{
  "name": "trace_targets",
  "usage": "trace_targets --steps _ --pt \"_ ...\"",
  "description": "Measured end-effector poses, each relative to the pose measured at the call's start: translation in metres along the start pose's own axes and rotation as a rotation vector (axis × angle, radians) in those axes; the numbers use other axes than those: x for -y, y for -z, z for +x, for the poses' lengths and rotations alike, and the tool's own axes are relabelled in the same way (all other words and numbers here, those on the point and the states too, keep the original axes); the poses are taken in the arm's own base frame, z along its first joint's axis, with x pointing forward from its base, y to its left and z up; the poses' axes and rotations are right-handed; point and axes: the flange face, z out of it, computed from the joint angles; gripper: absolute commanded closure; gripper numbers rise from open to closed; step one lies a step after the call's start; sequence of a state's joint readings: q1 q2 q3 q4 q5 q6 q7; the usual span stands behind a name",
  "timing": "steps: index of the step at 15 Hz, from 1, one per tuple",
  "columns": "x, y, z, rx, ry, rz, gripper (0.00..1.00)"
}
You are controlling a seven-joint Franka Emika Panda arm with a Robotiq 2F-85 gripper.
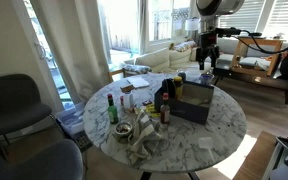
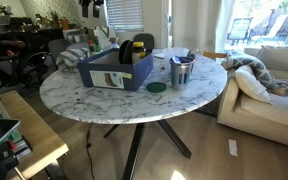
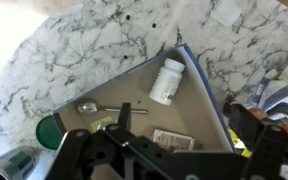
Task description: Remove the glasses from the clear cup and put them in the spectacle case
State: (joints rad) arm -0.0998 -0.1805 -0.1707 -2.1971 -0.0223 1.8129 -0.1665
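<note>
A clear cup (image 2: 181,71) stands on the round marble table (image 2: 104,110) beside a blue tray (image 2: 112,72). Something dark sticks out of its top, and I cannot make out glasses. The cup shows at the lower left edge of the wrist view (image 3: 12,160). A dark rounded object (image 2: 140,46) stands at the tray's far end; I cannot tell whether it is the spectacle case. My gripper (image 1: 206,62) hangs open and empty above the tray. In the wrist view the gripper (image 3: 181,114) is over the tray floor.
In the tray (image 3: 199,95) lie a white pill bottle (image 3: 167,80), a spoon (image 3: 89,107) and a small flat packet (image 3: 172,138). A green lid (image 3: 49,130) lies on the table by the cup. Bottles and a crumpled cloth (image 1: 144,140) crowd one side of the table. Chairs and sofas surround it.
</note>
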Motion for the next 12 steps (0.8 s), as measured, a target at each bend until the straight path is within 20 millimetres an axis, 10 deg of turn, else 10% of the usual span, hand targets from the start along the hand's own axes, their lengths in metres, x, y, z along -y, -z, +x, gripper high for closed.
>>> trace_targets --steps 5,12 --pt "-0.012 0.002 0.001 -0.032 -0.110 -0.005 0.00" --pt "-0.087 -0.020 -0.009 -0.094 -0.445 0.006 0.00"
